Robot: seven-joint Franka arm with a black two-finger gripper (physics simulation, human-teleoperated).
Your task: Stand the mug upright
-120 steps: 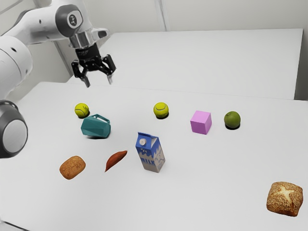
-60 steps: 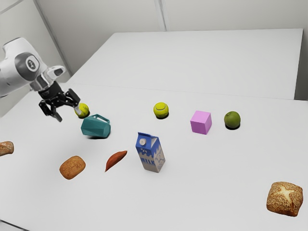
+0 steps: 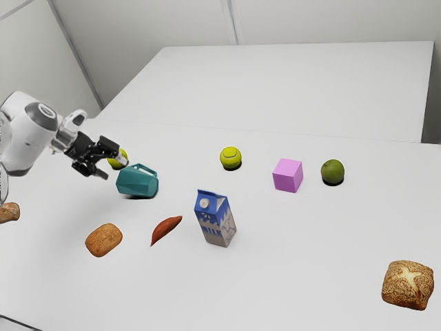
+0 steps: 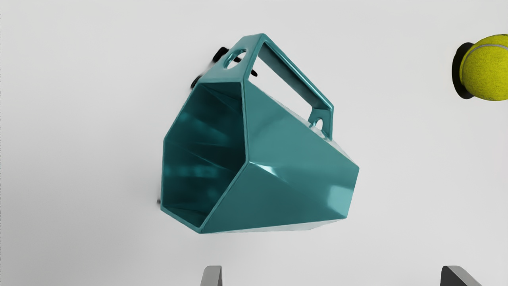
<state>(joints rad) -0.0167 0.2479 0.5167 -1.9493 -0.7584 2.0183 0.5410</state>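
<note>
1. Mug: quantity one. Lies on its side on the table, near the gripper.
2. Tennis balls: quantity two, one beside the mug, one well apart from it.
3. Scored bread roll: one. Plain bread roll: one. Brown item, cut off by the exterior view's left edge: one; type cannot be told.
4. Milk carton, upright: one. Sweet potato: one. Pink cube: one. Lime: one.
5. Arm: enters from the exterior view's left. Hand is low and tilted, fingertips directed down and toward the exterior view's right, in front of part of the nearer tennis ball.
6. Fingers: open, tips set wide apart.
7. Wrist view: looks into the mug's mouth and details the holes at both ends of the handle. Exterior view: supplies the carton, cube, lime, sweet potato and bread rolls.
</note>
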